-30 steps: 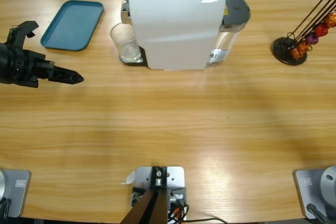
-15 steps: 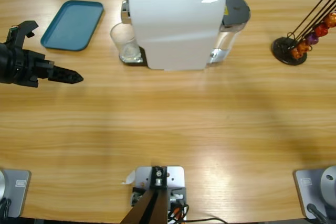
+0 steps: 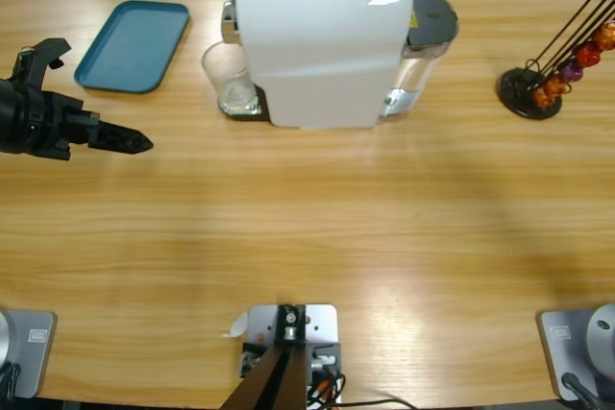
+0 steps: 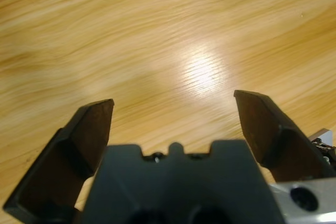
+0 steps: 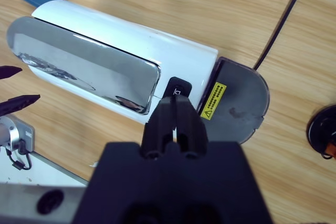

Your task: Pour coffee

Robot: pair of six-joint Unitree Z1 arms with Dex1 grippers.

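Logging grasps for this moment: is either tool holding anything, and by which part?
Nothing is held. The left tool is open over bare table. The right tool is shut on nothing, above the coffee machine by its button.

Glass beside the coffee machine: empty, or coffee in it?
Empty, as far as the high view shows: the glass stands upright and looks clear, with no dark layer at its bottom.

Long wooden table (image 3: 384,228), pale light glare on its grain
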